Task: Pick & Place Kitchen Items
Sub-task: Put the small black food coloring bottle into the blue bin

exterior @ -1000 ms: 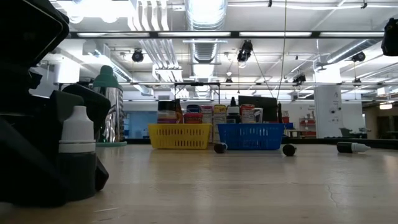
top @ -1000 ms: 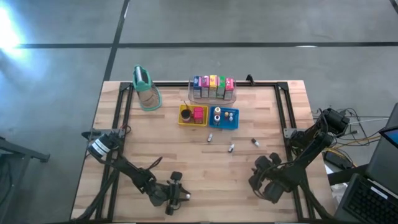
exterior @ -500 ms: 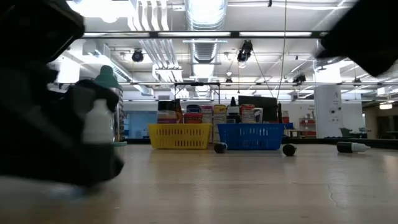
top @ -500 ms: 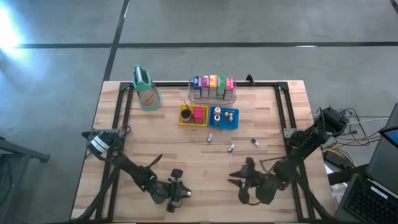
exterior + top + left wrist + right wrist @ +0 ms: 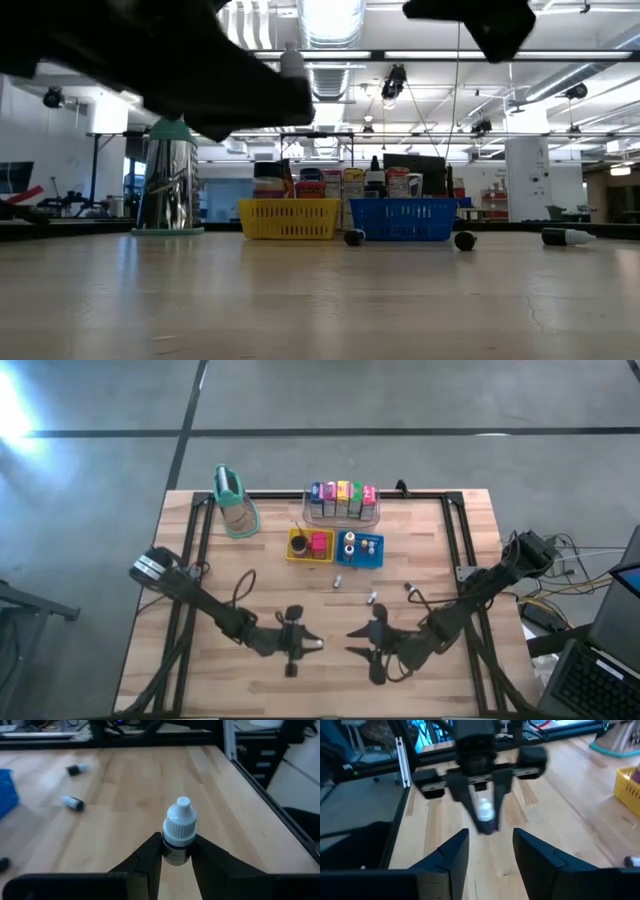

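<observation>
overhead, table-level, two wrist cameras

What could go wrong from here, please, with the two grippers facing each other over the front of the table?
The left gripper pinches the small white-capped bottle only at its lower body, so it may tilt or slip during a handover. The open right gripper points straight at it with little gap between the arms, so the fingers could collide. Three loose bottles lie on the table nearby and might get knocked.
</observation>
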